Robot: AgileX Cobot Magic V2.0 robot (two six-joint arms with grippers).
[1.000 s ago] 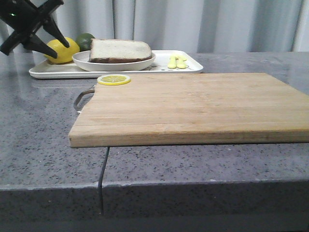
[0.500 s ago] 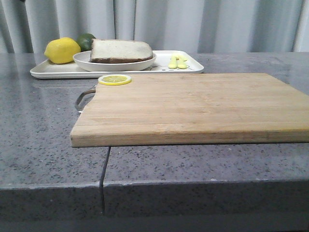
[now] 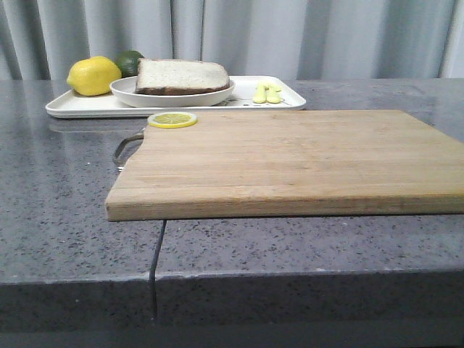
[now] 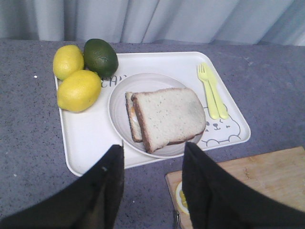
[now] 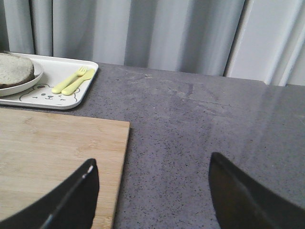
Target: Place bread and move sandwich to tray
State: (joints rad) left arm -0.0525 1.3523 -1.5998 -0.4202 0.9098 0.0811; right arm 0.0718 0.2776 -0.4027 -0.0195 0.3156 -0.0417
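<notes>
The thick speckled bread (image 4: 169, 114) lies on top of a thinner slice (image 4: 129, 114), forming the sandwich stack on a round white plate (image 4: 116, 102). The plate stands on the white tray (image 4: 90, 138), which bears a bear drawing. A sliver of white shows between the slices; no yolk is visible. The front view shows the bread (image 3: 181, 75) on the tray (image 3: 80, 107) at the back left. My left gripper (image 4: 153, 148) is open and empty, above the tray's near edge. My right gripper (image 5: 152, 160) is open and empty over the cutting board's right edge. Neither gripper shows in the front view.
A wooden cutting board (image 3: 290, 159) fills the table's middle, with a lemon slice (image 3: 172, 119) on its back left corner. Two lemons (image 4: 78, 89), an avocado (image 4: 100, 56) and a yellow fork and knife (image 4: 212, 90) lie on the tray. Curtains hang behind.
A few seconds ago my left gripper showed at the front view's top left, over the lemons. It has since moved out of that view. Nothing on the table has moved.
</notes>
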